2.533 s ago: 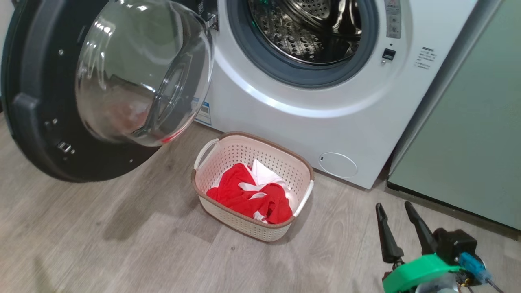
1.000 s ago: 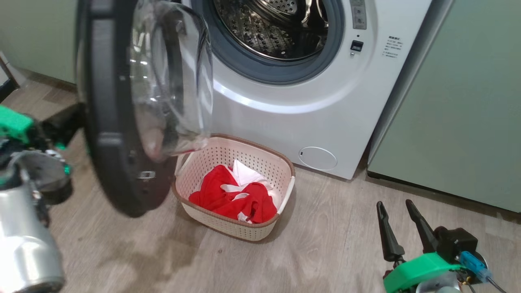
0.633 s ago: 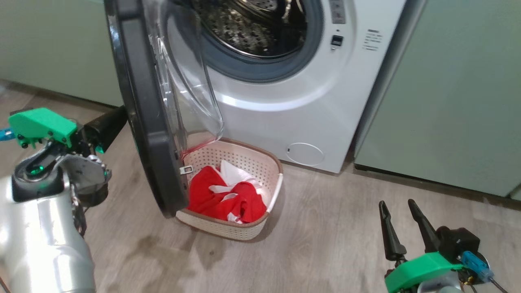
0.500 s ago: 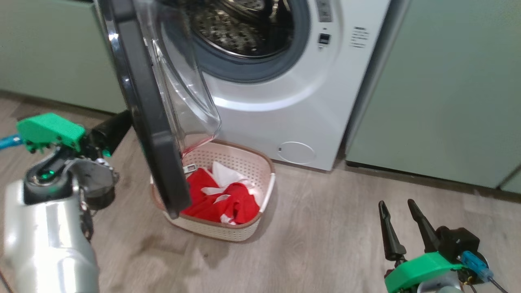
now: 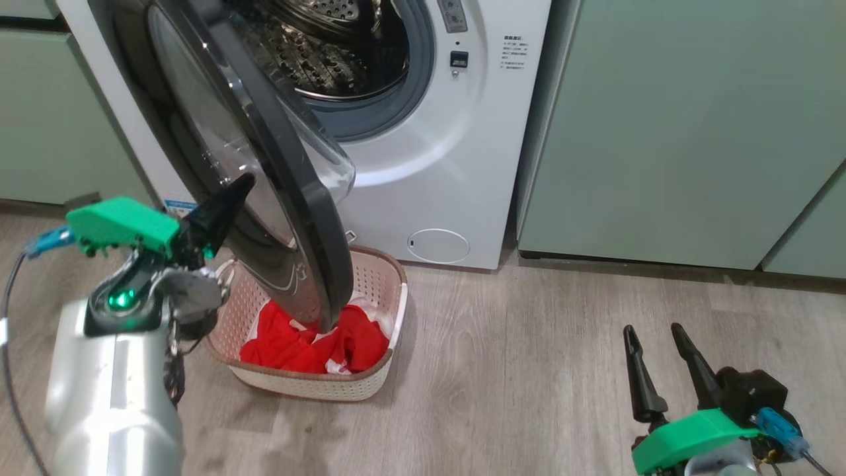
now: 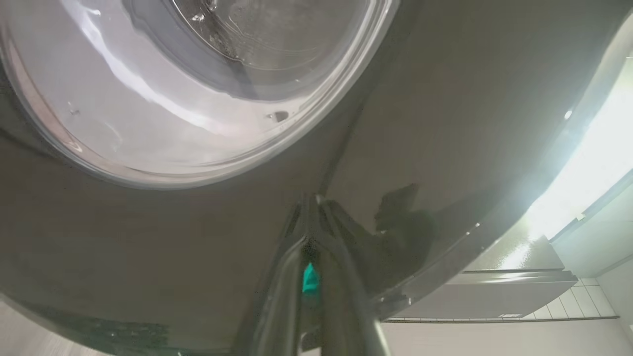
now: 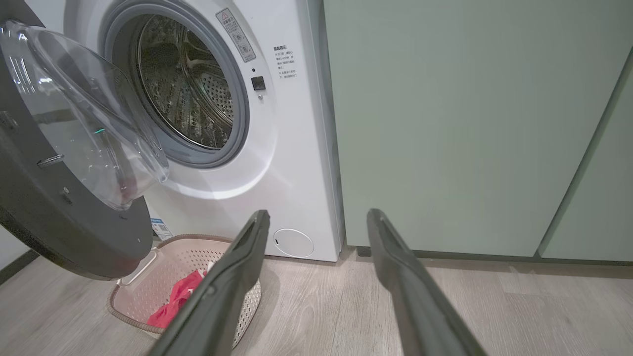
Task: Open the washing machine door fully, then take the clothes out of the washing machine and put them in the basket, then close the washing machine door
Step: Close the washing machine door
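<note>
1. The washing machine (image 5: 429, 172) stands between pale-green cabinets (image 5: 661, 132). Its steel drum (image 7: 183, 84) looks bare in the right wrist view. The lower back of it is dim, so that it is empty is my judgement.
2. The washing machine door (image 5: 297, 192) is what has changed. A couple of seconds ago it hung wide open to the left, its inner side facing the head camera. Now it stands roughly half shut, nearly edge-on, its porthole glass (image 5: 330, 168) bulging toward the drum. The head camera has turned too, but the door's angle to the machine is plainly different. The last step, closing, is under way.
3. The basket (image 5: 380, 281) sits on the floor (image 5: 529, 370) in front of the machine, left of its small round hatch, as before. The door's lower rim now hangs over the middle of the basket. It seems to clear the brim, though narrowly.
4. The clothes (image 5: 291, 347) lie as a red bundle inside the basket, unmoved, so the unloading looks done.
5. The left gripper (image 5: 231, 197) was out of sight at first and has come up behind the door. Its fingers (image 6: 284, 287) are pressed together with nothing between them. Their tip rests on the door's glossy outer face just below the glass, pushing rather than gripping.
6. The right gripper (image 5: 652, 334) hangs low at the right, well apart from the machine. Its fingers (image 7: 232, 277) are spread and empty, as they were.

The door's latch has not yet reached the machine, so the push has some way to go.
</note>
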Tool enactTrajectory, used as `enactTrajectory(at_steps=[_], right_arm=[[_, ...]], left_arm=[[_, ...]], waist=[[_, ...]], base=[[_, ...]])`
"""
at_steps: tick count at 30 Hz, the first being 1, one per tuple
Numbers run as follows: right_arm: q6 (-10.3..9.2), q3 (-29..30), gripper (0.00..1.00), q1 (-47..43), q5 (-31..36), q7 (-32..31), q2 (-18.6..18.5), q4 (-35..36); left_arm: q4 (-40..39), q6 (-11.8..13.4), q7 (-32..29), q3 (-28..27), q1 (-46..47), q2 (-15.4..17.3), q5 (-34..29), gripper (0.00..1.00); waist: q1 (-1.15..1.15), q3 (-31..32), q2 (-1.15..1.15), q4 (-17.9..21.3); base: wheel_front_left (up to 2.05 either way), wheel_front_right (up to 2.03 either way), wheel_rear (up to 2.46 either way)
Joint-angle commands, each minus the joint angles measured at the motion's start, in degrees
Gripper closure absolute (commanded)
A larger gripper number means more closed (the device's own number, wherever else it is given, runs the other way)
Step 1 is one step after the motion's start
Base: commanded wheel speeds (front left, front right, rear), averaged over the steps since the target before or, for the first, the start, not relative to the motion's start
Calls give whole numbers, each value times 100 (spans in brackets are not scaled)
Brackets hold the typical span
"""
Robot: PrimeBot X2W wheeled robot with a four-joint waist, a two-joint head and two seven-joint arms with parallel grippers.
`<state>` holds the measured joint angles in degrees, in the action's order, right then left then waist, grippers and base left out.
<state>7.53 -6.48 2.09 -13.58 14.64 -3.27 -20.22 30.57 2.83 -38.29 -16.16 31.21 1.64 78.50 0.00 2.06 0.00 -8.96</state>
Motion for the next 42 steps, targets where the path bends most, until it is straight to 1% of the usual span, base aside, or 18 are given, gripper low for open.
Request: enactTrajectory(at_steps=[1, 2, 3, 4, 5, 6, 9, 12, 15, 17, 21, 22, 25, 28, 31, 33, 37, 42], right_arm=[[-4, -96, 0, 64, 30, 36, -62, 196], [-4, -96, 0, 64, 29, 36, -61, 196], [-4, -94, 0, 71, 27, 36, -60, 196], [-4, -89, 0, 77, 25, 36, -57, 195], [-4, -85, 0, 82, 22, 36, -55, 194], [-4, -83, 0, 89, 20, 36, -52, 193], [-4, -86, 0, 104, 17, 36, -45, 204], [-4, -77, 0, 110, 4, 36, -40, 232], [-4, -61, 0, 104, -2, 36, -38, 255], [-4, -54, 0, 100, -11, 36, -35, 317], [-4, -59, 0, 63, -22, 36, -27, 409], [-4, -59, 0, 63, -22, 36, -27, 409], [-4, -64, 0, 30, -28, 36, -20, 432], [-4, -56, 0, 3, -30, 36, -15, 433], [-4, -23, 0, -16, -25, 36, -12, 440], [-4, 11, 0, -28, -19, 36, -10, 448], [-4, 52, 0, -69, -16, 36, -3, 446], [-4, 51, 0, -78, -12, 36, 6, 428]], left_arm=[[-216, -101, 124, -186, 19, 257, -118, 100], [-249, -191, 248, -175, -56, 345, -252, 100], [-273, -283, 363, -187, -136, 408, -344, 83], [-283, -355, 471, -233, -204, 454, -389, 55], [-304, -446, 612, -257, -284, 540, -499, 5], [-332, -577, 764, -219, -381, 666, -696, 0], [-371, -847, 1271, -93, -685, 1029, -1290, 0], [-366, -980, 1879, 5, -934, 1379, -1794, 0], [-386, -1023, 2736, 277, -1169, 1761, -2427, 0], [-498, -1027, 3317, 613, -1337, 1959, -2705, 0], [-459, -1030, 4357, 1192, -1633, 2237, -2897, 0], [-459, -1030, 4357, 1192, -1633, 2237, -2897, 0], [-375, -1030, 4990, 1725, -1839, 2447, -3125, 0], [-252, -1030, 5255, 2026, -1964, 2564, -3325, 0], [-107, -1031, 5320, 2082, -2029, 2578, -3443, 0], [-145, -1031, 5325, 2018, -2072, 2567, -3710, 0], [-262, -1031, 5327, 1846, -2217, 2398, -4061, 0], [-368, -1031, 5328, 1648, -2313, 2276, -4356, 0]], waist=[[0, 11, 0, 12], [0, 18, 0, 21], [0, 27, 0, 28], [0, 35, 0, 32], [0, 39, 0, 35], [0, 41, 0, 36], [0, 51, 0, 41], [0, 52, 0, 48], [0, 55, 0, 49], [0, 59, 0, 53], [0, 74, 0, 73], [0, 74, 0, 73], [0, 93, 0, 101], [0, 100, 0, 117], [0, 100, 0, 128], [0, 97, 0, 128], [0, 106, 0, 132], [0, 96, 0, 138]], base=[[0, 0, 0], [0, 0, 0], [0, 0, 0], [0, 0, 0], [0, 0, 0], [0, 0, 0], [0, 0, 0], [0, 0, 0], [0, 0, 0], [0, 0, 0], [0, 0, 0], [0, 0, 0], [0, 0, 0], [0, 0, 0], [0, 0, 0], [0, 0, 0], [0, 0, 0], [0, 0, 0]])
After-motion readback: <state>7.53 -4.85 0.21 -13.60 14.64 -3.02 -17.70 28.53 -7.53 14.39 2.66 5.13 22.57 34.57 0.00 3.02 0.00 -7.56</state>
